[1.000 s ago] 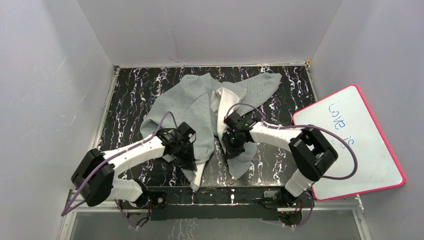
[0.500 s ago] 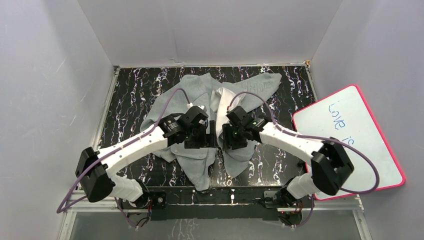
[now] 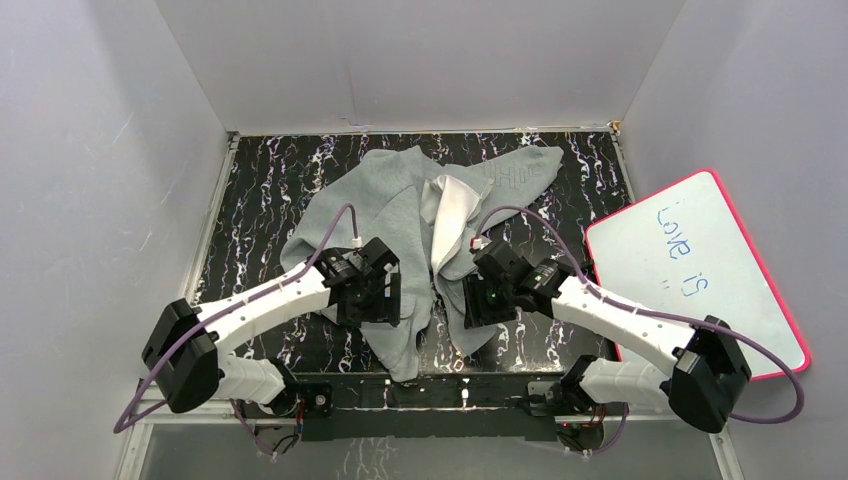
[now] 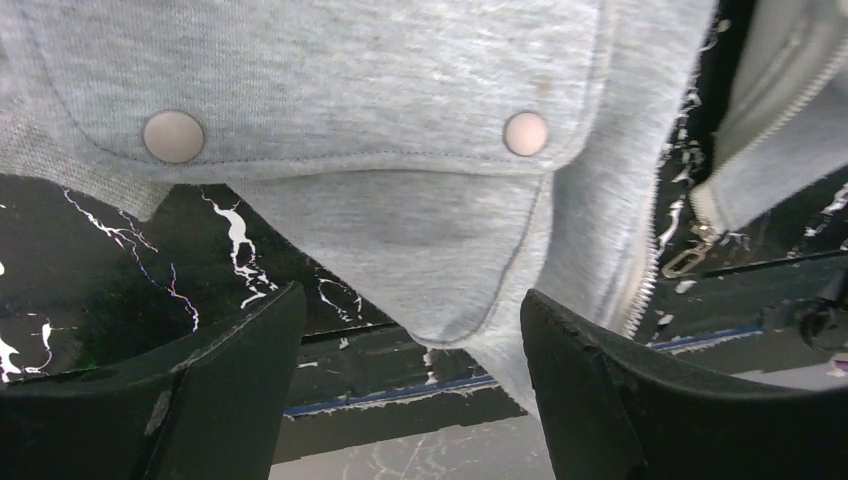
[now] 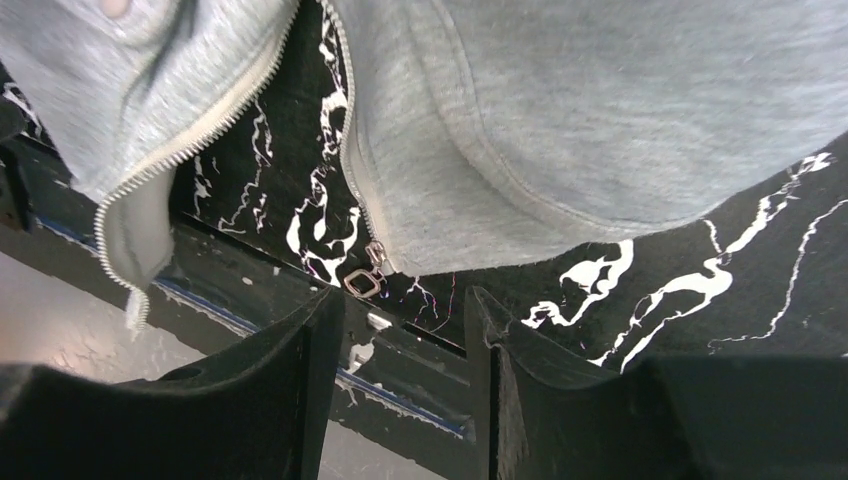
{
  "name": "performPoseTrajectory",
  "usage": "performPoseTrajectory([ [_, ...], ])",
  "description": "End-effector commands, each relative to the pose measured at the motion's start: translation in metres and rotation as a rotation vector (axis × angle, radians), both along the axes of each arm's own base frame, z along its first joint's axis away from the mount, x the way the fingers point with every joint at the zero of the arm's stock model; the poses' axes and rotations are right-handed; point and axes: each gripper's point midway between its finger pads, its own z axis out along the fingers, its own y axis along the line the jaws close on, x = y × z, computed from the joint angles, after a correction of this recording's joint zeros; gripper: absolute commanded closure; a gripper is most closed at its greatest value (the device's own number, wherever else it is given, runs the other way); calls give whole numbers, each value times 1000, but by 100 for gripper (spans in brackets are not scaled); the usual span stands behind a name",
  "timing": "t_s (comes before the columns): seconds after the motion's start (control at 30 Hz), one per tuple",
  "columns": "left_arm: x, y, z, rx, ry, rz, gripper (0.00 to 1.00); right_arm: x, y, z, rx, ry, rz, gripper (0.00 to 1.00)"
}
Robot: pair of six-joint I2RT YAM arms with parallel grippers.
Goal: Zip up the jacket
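Note:
The grey jacket (image 3: 390, 205) lies unzipped on the black marbled table (image 3: 260, 190), its hem toward the near edge. My left gripper (image 3: 383, 312) hovers open over the left front panel; in the left wrist view (image 4: 410, 335) the pocket flap with two snap buttons (image 4: 525, 133) sits just beyond the fingers, and the hem corner lies between them, ungripped. My right gripper (image 3: 478, 310) is open above the right panel's bottom corner. In the right wrist view (image 5: 405, 335) the metal zipper pull (image 5: 362, 281) lies on the table just ahead of the left finger (image 5: 300, 370). Zipper teeth (image 5: 185, 150) edge the other panel.
A pink-framed whiteboard (image 3: 700, 280) with blue writing leans at the right of the table. White walls close in on the left, back and right. The table's near rail (image 4: 400, 390) lies right below both grippers.
Both grippers have opened and let go of the jacket's lower edges. The hem now lies flatter and wider near the front edge. The right arm has swung out to the right.

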Motion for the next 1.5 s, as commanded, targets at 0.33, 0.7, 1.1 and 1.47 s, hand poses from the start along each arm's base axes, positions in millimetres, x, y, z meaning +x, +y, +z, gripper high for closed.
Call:
performPoseTrajectory([
  [0.33,24,-9,-35,91,13,-10,23,17,19,-39,-82,-66,2,46],
  [0.7,68,40,-71,195,78,132,17,43,34,-70,-190,-68,-73,44],
  [1.1,142,118,-35,285,-16,357,14,128,53,-72,-281,-160,-237,34],
  [1.47,115,77,37,-53,-131,266,13,127,55,-21,-159,-178,-252,31],
])
